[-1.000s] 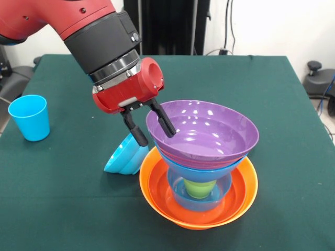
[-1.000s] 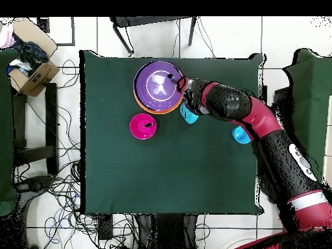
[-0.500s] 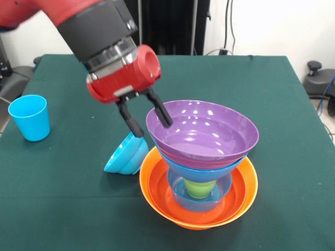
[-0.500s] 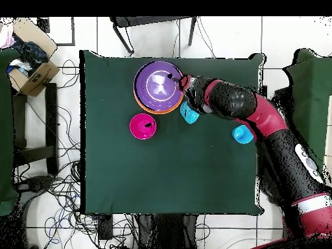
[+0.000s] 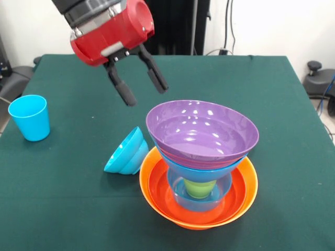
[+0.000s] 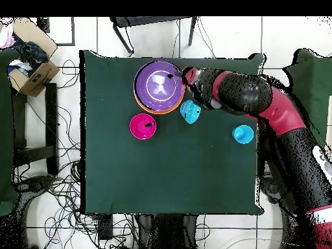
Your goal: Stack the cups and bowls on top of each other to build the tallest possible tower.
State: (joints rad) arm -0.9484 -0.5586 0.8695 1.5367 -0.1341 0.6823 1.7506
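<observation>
Green cloth covers your desk [image 5: 63, 209], and white floor tiles strewn with cables ring it in the overhead view. Your gripper [image 5: 140, 80] hangs in the air above the desk, up and to the left of the tower [image 5: 201, 157] in the front view, touching nothing; its jaws stand apart and empty, the two black fingers [image 5: 121, 88] splayed downward.

You can see the tower near the front edge of the desk: a big orange bowl [image 5: 157, 196] at the base, a lime green cup [image 5: 199, 189] standing inside a blue bowl, another blue bowl [image 5: 199, 168] over that, and a purple bowl [image 5: 204, 137] on top, mouth up. From above it reads as the purple bowl [image 6: 158, 86] with an orange rim showing beneath.

Just beside the orange bowl, nested blue bowls [image 5: 126, 153] lie tipped on their side. A light blue cup [image 5: 30, 117] stands upright well apart, near the desk's edge. The overhead view also shows a pink-red bowl [image 6: 142, 126] sitting alone, near the tower.
</observation>
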